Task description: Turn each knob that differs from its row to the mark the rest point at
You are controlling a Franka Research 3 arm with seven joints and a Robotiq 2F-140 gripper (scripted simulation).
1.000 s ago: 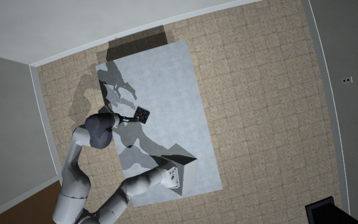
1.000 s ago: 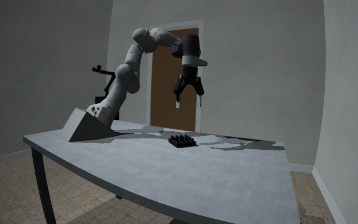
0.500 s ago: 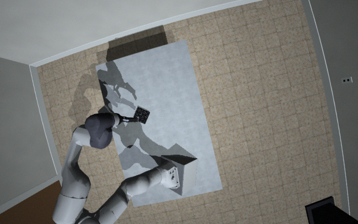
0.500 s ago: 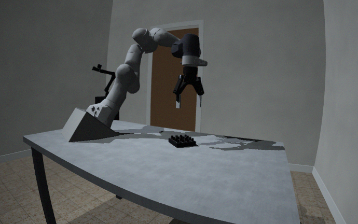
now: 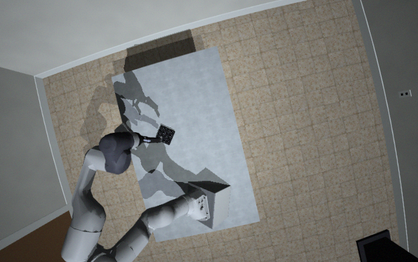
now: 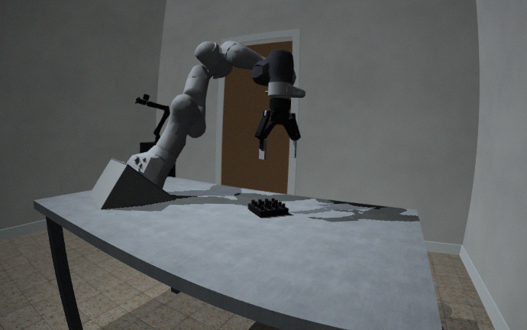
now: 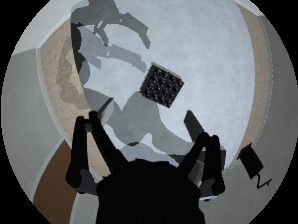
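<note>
On the worktop (image 5: 197, 92) (image 6: 272, 264) (image 7: 200, 50), knob box (image 5: 165, 134) (image 6: 268, 209) (image 7: 162, 85) found beneath and just beside jaws (image 5: 160, 140) (image 6: 278, 155), apparently upright. Jaws spread wide, raised well clear, gripping nothing. Knob pointers too small to read; corrections completed or outstanding not determinable. Judged at approach stage, with turning probably left to do.

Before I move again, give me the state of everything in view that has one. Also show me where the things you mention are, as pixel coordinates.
Gripper (image 6: 278, 149) (image 7: 150, 110): open, above the table, nothing held.
Knob box (image 5: 165, 134) (image 6: 268, 210) (image 7: 162, 85): standing on the table, knobs up.
Knobs: pointing directions too small to read.
Door (image 6: 254, 116): shut.
</note>
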